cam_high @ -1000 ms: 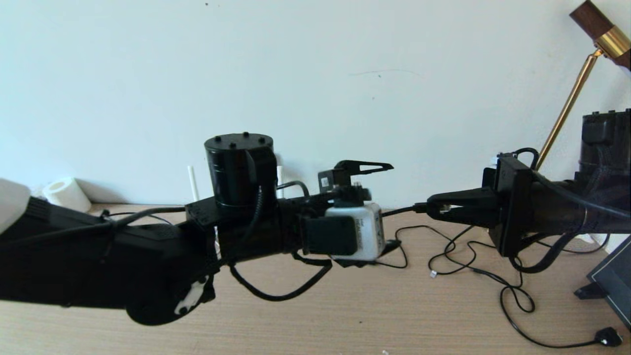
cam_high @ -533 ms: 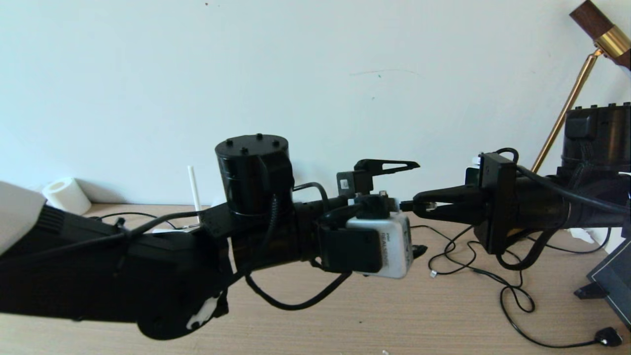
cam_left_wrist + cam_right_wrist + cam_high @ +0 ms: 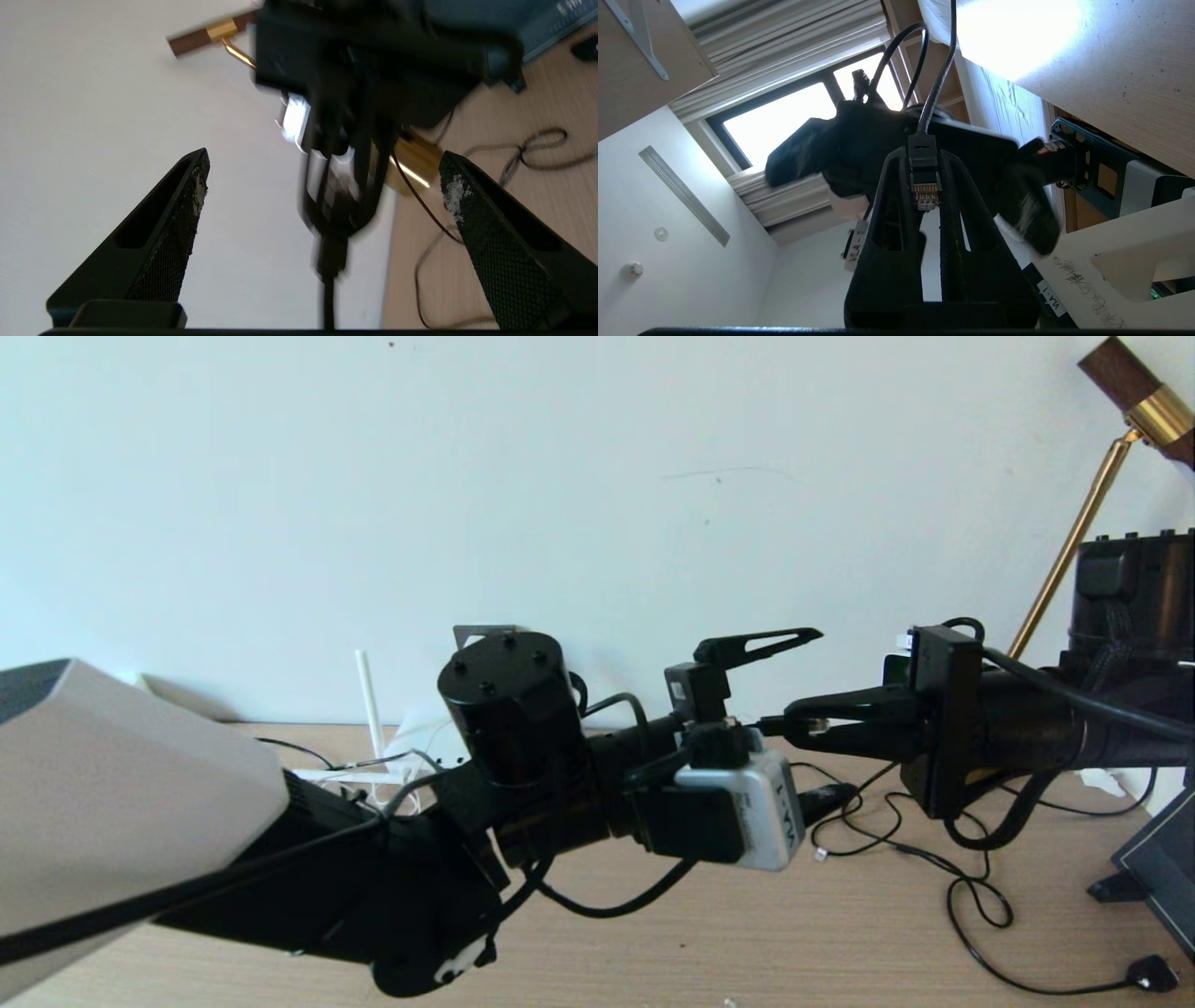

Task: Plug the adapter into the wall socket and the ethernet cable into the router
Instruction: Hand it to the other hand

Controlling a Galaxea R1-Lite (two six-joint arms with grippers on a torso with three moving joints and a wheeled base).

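Two grippers are raised above the wooden desk [image 3: 709,933], tip to tip. The left gripper [image 3: 808,714] is spread wide, nothing held between its fingers [image 3: 177,224]. The right gripper [image 3: 794,721] is pinched on the clip connector of the ethernet cable [image 3: 923,179]. Farther back, the router [image 3: 373,767] is seen near the desk's rear edge, by the wall.

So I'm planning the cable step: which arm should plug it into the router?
Probably the right: the right gripper is shut on the ethernet cable, connector between its fingers. The left gripper is open and empty, facing it.
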